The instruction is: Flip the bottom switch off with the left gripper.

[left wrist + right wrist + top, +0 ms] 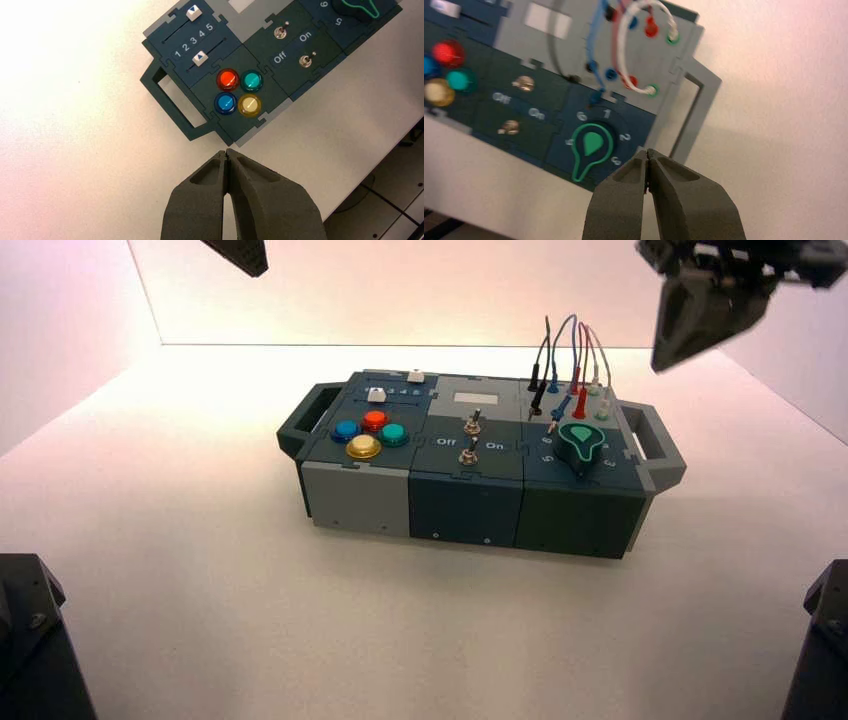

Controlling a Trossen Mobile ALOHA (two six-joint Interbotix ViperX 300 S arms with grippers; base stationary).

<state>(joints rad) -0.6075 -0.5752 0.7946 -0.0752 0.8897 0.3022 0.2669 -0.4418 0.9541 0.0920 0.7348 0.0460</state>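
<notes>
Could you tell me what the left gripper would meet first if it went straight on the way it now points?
Probably the box's corner beside the yellow button, just ahead of the left gripper in its wrist view, though depth is unclear.

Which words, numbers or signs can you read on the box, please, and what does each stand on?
"1 2 3 4 5": blue slider panel
"Off", "On": toggle-switch panel
"6", "1", "2", "5": around the green-outlined knob; the digit beside its lower right is unclear
Small triangles: both white slider caps
</notes>
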